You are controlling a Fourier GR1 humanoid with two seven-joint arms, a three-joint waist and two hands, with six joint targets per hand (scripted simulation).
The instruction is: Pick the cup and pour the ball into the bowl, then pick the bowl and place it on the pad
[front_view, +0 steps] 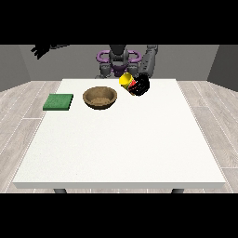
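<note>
We saw the yellow cup [126, 80] tipped well off upright, its long axis slanting from the lower right up to the upper left, with its open mouth facing toward the bowl [100, 97] at the view's left. It was held above the table [121, 148], just right of the bowl and apart from it. The hand at the view's right [140, 85], black and bulky, was wrapped round the cup's lower body, and a patch of red showed between the fingers. We could not make out the ball, so we could not tell whether it lay inside the cup.

The bowl was round, shallow and brown, with a wood-like speckled inside; nothing showed in it. The pad [58, 102] was a flat green square with a soft, matte look, lying left of the bowl near the table's left edge. The table was a broad, smooth white slab.

The hand at the view's left [40, 49] hung raised, well away beyond the table's corner, with its fingers spread.
</note>
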